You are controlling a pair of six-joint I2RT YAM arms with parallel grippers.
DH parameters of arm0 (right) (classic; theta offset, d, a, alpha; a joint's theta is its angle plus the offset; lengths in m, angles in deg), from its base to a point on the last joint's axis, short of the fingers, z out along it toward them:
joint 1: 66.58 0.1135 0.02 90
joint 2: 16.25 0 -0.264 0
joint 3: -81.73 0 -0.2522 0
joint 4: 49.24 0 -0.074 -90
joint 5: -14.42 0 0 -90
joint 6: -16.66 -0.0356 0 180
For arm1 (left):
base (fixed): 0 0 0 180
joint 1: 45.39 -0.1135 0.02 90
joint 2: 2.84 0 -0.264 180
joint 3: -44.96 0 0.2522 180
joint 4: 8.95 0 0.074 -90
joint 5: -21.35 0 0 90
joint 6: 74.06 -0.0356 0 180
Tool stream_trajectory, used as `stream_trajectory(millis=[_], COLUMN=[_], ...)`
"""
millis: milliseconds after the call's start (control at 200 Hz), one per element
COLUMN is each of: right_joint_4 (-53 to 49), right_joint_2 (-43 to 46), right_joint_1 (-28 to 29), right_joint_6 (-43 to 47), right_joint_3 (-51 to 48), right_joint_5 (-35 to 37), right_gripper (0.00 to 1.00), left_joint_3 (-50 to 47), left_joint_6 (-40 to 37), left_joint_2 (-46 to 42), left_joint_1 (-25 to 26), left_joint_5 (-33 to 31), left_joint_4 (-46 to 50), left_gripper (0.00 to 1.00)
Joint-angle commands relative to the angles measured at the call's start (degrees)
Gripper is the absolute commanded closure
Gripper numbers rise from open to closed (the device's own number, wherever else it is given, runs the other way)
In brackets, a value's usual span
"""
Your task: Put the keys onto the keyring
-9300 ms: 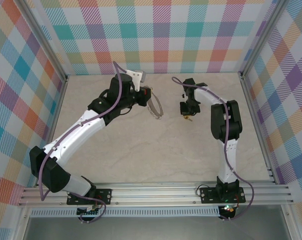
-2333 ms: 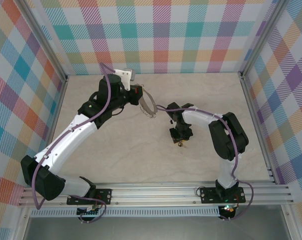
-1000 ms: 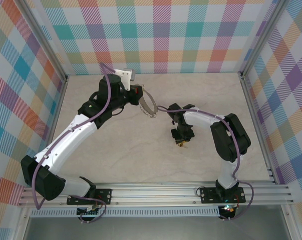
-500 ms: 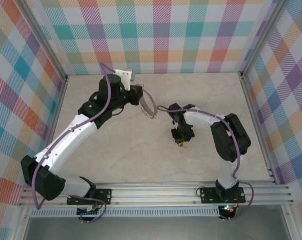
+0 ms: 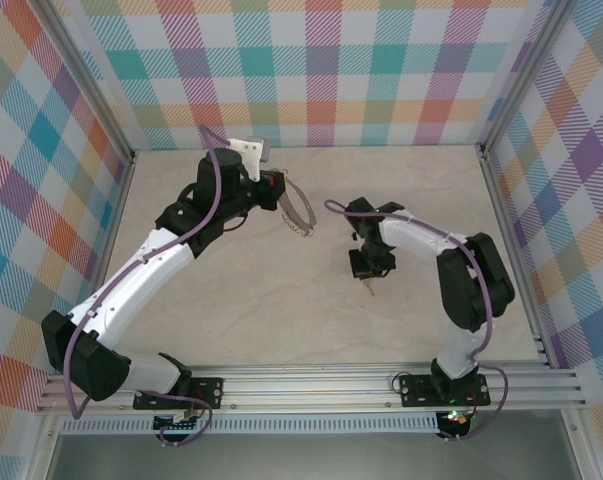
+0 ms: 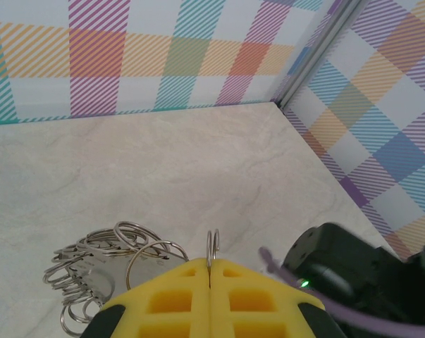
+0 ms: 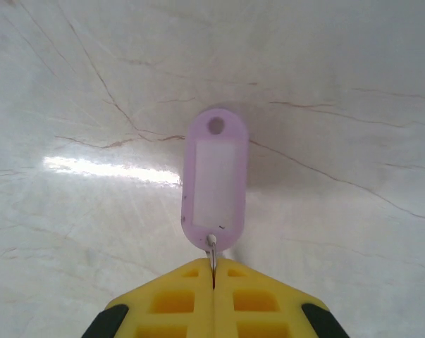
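The right end effector (image 7: pixel 212 266) has just clenched on the lilac key tag (image 7: pixel 215 179) by its small wire loop. It is right of the keyring (image 5: pixel 299 213), apart, which the left end effector (image 6: pixel 211 262) pinches. With both parts gripped, threading can likely begin.

No readable text; key tag (image 7: pixel 215 179) label apparently blank.
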State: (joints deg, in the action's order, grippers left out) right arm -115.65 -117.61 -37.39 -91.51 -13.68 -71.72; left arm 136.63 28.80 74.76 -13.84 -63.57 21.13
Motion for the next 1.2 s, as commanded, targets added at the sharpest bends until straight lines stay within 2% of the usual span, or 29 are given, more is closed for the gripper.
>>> stream_trajectory(millis=[0, 155, 255, 405, 505, 625, 730, 860, 1030, 1195], right_joint_4=[-2.21, -0.29, 4.25, 13.4, 16.02, 16.82, 17.64, 18.29, 17.51, 14.49], right_joint_2=[6.32, 14.12, 19.55, 27.1, 29.4, 29.63, 30.23, 30.92, 30.72, 29.01], right_joint_1=[-2.05, -5.63, -8.65, -13.06, -13.98, -14.27, -14.34, -14.4, -14.42, -14.34], right_joint_6=[-0.14, 3.42, 6.04, 7.44, 6.24, 4.53, 3.1, 1.24, -0.59, -0.36], right_joint_3=[3.53, 5.01, 3.4, -0.96, -0.93, 0.4, 1.47, 2.63, 4.84, 7.73], right_joint_5=[-3.25, -10.3, -19.2, -37.7, -44.99, -50.16, -51.39, -49.03, -42.41, -34.38], right_gripper=[1.0, 1.0, 1.0, 1.0, 1.0, 1.0, 1.0, 1.0, 1.0, 1.0], left_joint_3=[0.42, 0.42, 0.23, 0.36, 0.66, 1.0, 1.46, 2.17, 3.02, 6.54], left_joint_6=[0.47, 0.41, 0.2, 0.0, -0.46, -1.25, -2.45, -4.95, -9.49, -14.38], left_joint_2=[-1.27, -1.4, -1.53, -1.52, -1.43, -1.37, -1.22, -0.72, 0.27, 3.94], left_joint_1=[-0.79, -0.79, -0.79, -0.79, -0.79, -0.79, -0.79, -0.81, -0.22, 1.04], left_joint_5=[1.33, 2.23, 3.11, 4.37, 5.4, 6.62, 8.02, 10.45, 12.74, 13.18], left_joint_4=[-3.22, -3.72, -4.1, -4.62, -4.54, -4.36, -4.19, -4.71, -6.45, -3.95], left_gripper=[1.0, 1.0, 1.0, 1.0, 1.0, 1.0, 1.0, 1.0, 1.0, 1.0])
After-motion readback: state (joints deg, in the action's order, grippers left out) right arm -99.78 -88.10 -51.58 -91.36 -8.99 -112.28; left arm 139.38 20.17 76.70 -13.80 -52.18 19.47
